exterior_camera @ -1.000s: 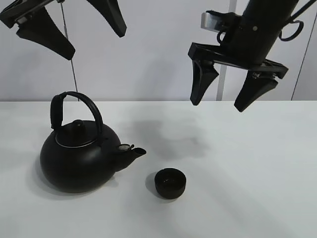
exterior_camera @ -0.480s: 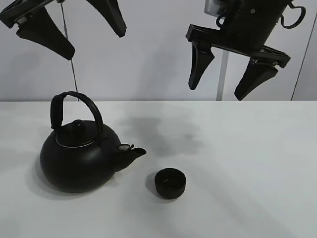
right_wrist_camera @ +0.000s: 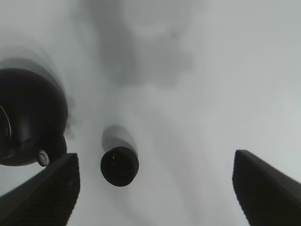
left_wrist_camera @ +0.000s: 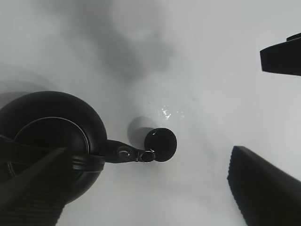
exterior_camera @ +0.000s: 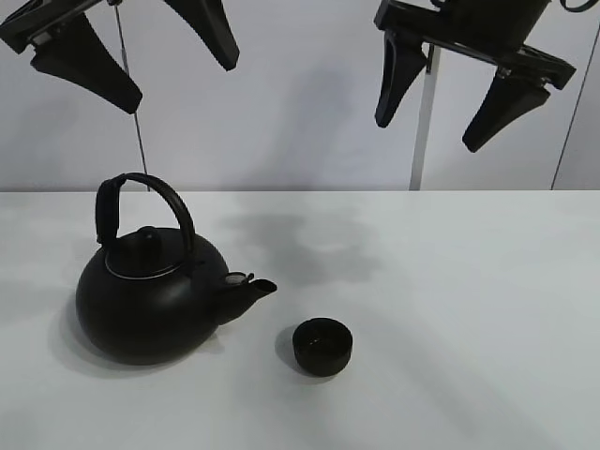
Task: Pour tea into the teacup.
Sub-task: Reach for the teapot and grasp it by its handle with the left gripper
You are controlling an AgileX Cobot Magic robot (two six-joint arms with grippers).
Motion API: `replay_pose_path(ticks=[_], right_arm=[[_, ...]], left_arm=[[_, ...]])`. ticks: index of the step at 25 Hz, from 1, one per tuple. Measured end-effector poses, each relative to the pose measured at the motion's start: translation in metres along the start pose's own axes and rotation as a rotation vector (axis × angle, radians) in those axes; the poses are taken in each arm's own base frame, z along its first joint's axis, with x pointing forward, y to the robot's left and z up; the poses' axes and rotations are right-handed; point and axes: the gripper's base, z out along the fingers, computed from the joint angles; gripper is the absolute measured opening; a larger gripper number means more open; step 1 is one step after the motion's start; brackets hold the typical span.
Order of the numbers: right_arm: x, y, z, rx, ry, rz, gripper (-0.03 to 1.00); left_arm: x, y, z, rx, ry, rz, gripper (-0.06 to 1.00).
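The small black teacup [exterior_camera: 322, 346] stands on the white table [exterior_camera: 469, 300], just right of the spout of the big black kettle [exterior_camera: 150, 292]. The cup also shows in the left wrist view [left_wrist_camera: 161, 144] and the right wrist view [right_wrist_camera: 119, 165]. The kettle stands upright with its handle arched up. My left gripper [exterior_camera: 155, 56] hangs open and empty high above the kettle. My right gripper [exterior_camera: 445, 103] hangs open and empty high at the upper right, far above the table.
A grey wall rises behind the table. A thin dark rod [exterior_camera: 140, 141] and a pale vertical post [exterior_camera: 422, 122] stand at the back.
My right gripper has risen and shifted a little to the right. The left gripper, kettle and teacup have not moved.
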Motion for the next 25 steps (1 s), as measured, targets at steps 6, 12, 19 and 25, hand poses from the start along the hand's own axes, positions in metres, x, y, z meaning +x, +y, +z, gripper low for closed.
replay_pose_path(ticks=[6, 12, 19, 25], right_arm=[[-0.0007, 0.0007, -0.0037, 0.002, -0.005, -0.005, 0.61], [-0.0008, 0.0004, -0.0037, 0.005, -0.006, -0.006, 0.61], [-0.0021, 0.0005, -0.0038, 0.004, -0.021, -0.006, 0.61], [-0.0046, 0.0007, -0.0038, 0.003, -0.048, -0.006, 0.61]], left_arm=[[0.0000, 0.0000, 0.0000, 0.000, 0.000, 0.000, 0.64], [0.0000, 0.0000, 0.0000, 0.000, 0.000, 0.000, 0.64], [0.0000, 0.0000, 0.0000, 0.000, 0.000, 0.000, 0.64], [0.0000, 0.0000, 0.0000, 0.000, 0.000, 0.000, 0.64]])
